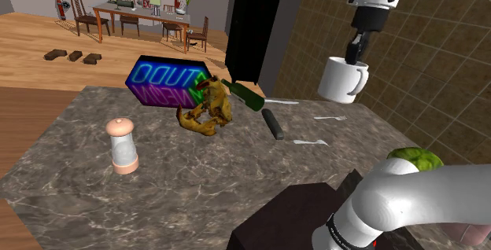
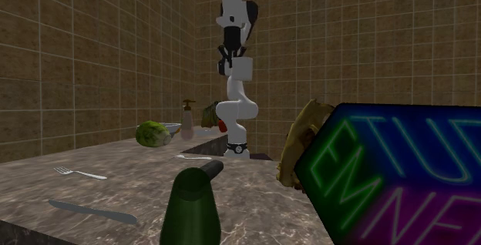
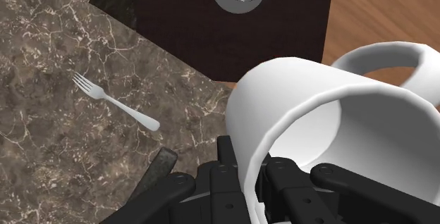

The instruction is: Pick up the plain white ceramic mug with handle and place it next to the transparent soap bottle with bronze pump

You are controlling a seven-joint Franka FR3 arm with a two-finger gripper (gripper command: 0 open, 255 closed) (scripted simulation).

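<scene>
Black fingers sit closest to the wrist camera, pinching the wall of the white mug at its rim, one inside and one outside. Beneath them that view shows a fork on the marble counter and the dark stand. From the shoulder view's left to its right the counter carries a pink-topped shaker near the front, a neon box farther back, a green bottle lying down, and a dark rod-like object. Right of these the gripper holds the mug upright in the air, high over the counter's far right part, handle turned to that view's right. A lettuce lies at the near right, behind the white arm. The second exterior view adds the soap bottle, standing just right of the lettuce near the arm's foot, well below the mug.
</scene>
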